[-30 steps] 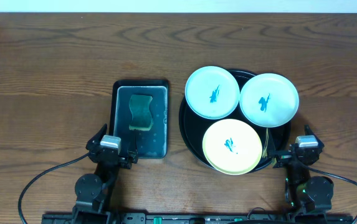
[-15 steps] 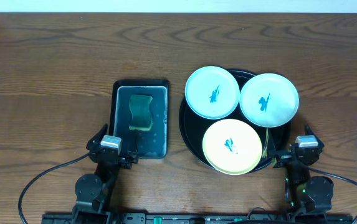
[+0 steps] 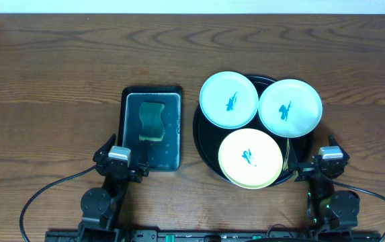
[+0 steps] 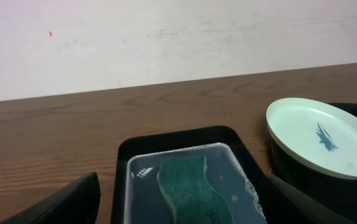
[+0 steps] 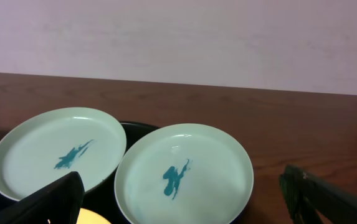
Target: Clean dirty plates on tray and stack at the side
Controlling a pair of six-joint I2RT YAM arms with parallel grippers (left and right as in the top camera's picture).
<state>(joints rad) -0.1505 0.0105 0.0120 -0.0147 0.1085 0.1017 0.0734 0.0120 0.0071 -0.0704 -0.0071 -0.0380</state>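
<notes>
Right pincer (image 3: pixel 331 158) spread beside tray (image 3: pixel 203 142); plates (image 3: pixel 290 107) beyond.

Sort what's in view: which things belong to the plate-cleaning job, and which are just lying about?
Part of the job:
- yellow plate, teal-smeared
- left bluish-white plate, smeared
- right bluish-white plate, smeared
- round black tray under them
- sponge, likely the cleaning tool
- rectangular tray holding it

Not part of the job:
- arm cable hanging above the wooden table

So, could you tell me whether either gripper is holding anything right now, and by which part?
Nothing is held: the left gripper and the right gripper both stand open and empty.
</notes>
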